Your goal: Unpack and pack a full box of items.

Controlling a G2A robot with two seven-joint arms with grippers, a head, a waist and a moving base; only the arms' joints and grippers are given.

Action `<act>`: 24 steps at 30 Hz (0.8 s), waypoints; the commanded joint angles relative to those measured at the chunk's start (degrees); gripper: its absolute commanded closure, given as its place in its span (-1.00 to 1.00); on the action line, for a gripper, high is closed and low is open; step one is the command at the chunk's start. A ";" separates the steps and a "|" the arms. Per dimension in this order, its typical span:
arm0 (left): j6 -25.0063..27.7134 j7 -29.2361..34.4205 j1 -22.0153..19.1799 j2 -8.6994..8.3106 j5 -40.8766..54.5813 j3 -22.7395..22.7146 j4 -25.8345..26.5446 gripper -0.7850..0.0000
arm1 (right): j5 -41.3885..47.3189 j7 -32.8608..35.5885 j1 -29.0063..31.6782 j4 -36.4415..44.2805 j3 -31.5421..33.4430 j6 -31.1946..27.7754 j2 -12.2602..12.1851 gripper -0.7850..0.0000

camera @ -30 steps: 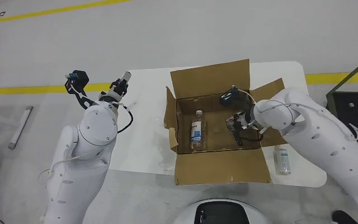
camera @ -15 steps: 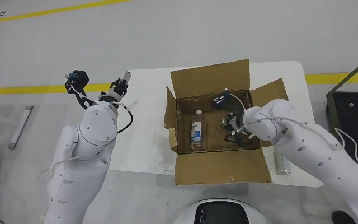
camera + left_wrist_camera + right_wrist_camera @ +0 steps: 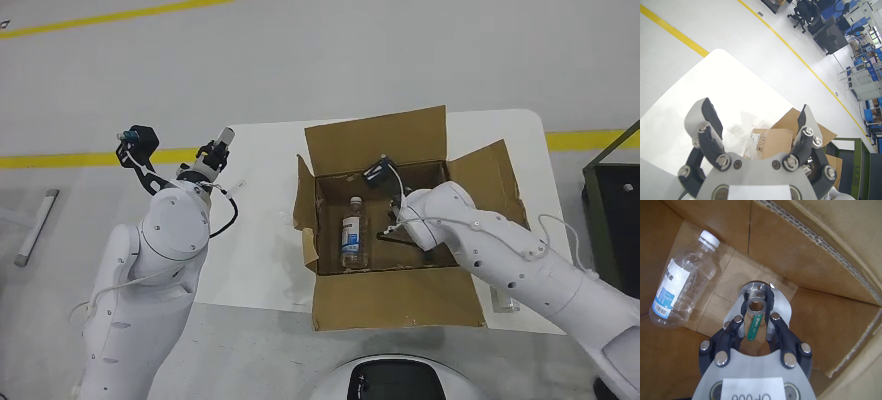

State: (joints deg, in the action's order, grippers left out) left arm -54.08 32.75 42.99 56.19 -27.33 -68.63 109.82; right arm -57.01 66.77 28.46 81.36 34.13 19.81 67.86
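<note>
An open cardboard box [image 3: 390,295] stands on the white table [image 3: 260,200]. Inside it, a clear plastic bottle [image 3: 351,232] with a white cap lies on its side [image 3: 681,283]. My right gripper [image 3: 756,303] is down inside the box beside the bottle, shut on a round metal flanged part [image 3: 754,289]. Beneath the fingers lies a green tool handle [image 3: 754,326] on the box floor. In the top view the right arm [image 3: 440,225] covers that gripper. My left gripper [image 3: 222,140] hangs open above the table's far left corner, nothing between its pads [image 3: 712,115].
A second bottle [image 3: 506,298] lies on the table right of the box, partly under the right arm. The box flaps [image 3: 375,138] stand up around the opening and its walls [image 3: 810,256] are close to the right gripper. A green cart [image 3: 857,151] stands beyond the table.
The right arm has swung left inside the box, carrying its gripper toward the bottle. The left arm has stayed still.
</note>
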 commanded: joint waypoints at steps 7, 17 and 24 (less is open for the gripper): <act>0.00 0.00 0.00 0.00 0.00 0.00 0.00 -1.00 | 2.30 -1.87 -1.20 -7.52 -0.68 -0.72 2.64 1.00; 0.00 0.00 0.00 0.00 0.00 0.00 0.00 -1.00 | 3.29 -3.29 -1.86 -13.44 -0.67 -1.16 4.98 1.00; 0.00 0.00 0.00 0.00 0.00 0.00 0.00 -1.00 | 3.24 -3.07 -2.26 -15.25 -0.26 -2.26 6.16 0.80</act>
State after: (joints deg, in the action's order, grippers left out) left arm -54.08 32.75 42.99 56.19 -27.33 -68.63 109.82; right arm -53.76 63.55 26.23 66.15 33.86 17.86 73.88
